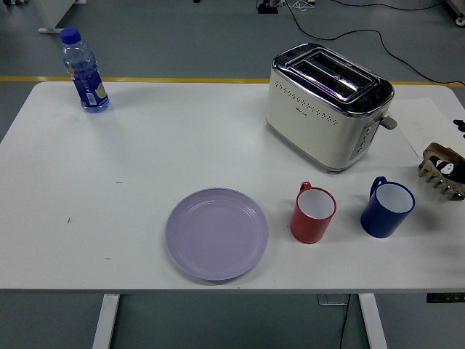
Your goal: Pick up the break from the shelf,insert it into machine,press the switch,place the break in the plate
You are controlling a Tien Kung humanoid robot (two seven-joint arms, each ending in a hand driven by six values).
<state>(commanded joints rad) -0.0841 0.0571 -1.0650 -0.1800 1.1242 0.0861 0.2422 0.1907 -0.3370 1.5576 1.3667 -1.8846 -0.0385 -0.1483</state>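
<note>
A brown-crusted slice of bread stands in a small wooden rack at the table's right edge. Black parts of my right hand show at the picture's right edge, above the rack, and a dark part lies over the slice. Most of the hand is cut off by the frame. The cream and chrome toaster stands at the back right with empty slots and its lever on the right end. A lilac plate lies empty near the front middle. My left arm is out of view.
A red mug and a blue mug stand between the plate and the rack, in front of the toaster. A water bottle stands at the back left corner. A sheet of paper lies right of the toaster.
</note>
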